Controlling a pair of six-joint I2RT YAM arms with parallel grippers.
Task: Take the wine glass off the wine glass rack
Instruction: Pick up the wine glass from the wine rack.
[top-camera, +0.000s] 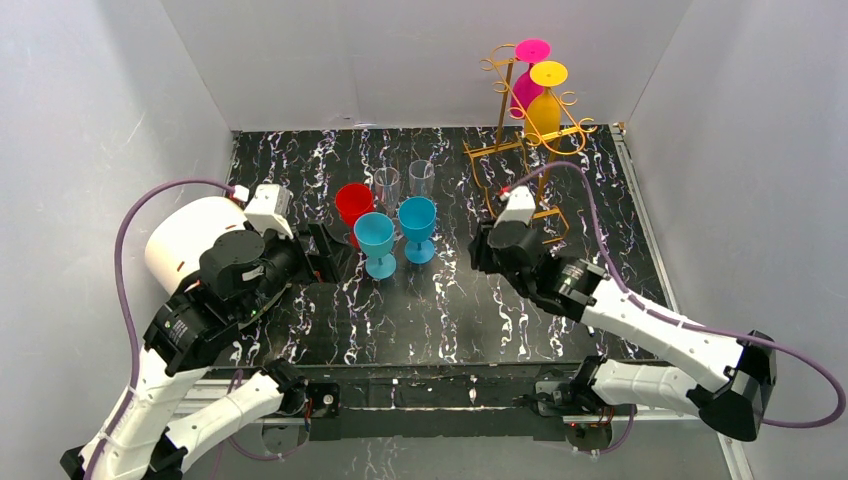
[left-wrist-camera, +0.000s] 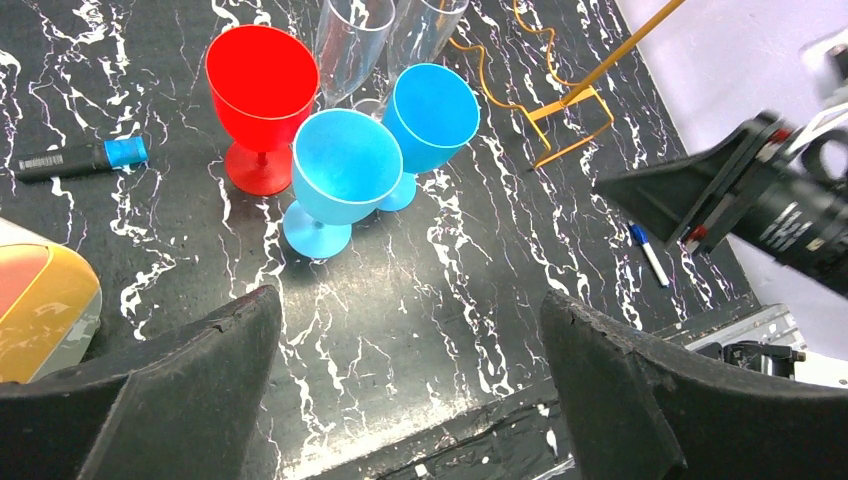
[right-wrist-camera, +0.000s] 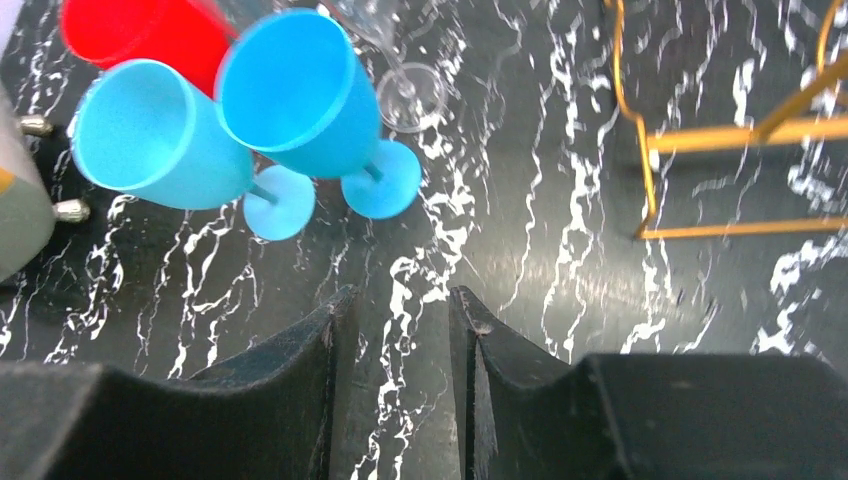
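Far right: tall gold wire wine glass rack (top-camera: 500, 115), carrying 2 inverted glasses, magenta plastic wine glass (top-camera: 525, 90) and yellow plastic wine glass (top-camera: 543, 115). Right gripper (right-wrist-camera: 400, 300) well above table beside rack, jaws narrow, empty. Left gripper (left-wrist-camera: 410, 300) wide, empty. Advice: raise right, widen jaws, grip yellow bowl, slide foot clear of hooks.

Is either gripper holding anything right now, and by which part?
Nothing is held. The left gripper is wide open and empty; the right gripper has a narrow gap between its jaws, also empty.

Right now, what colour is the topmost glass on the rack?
The topmost glass is magenta; see the top external view.
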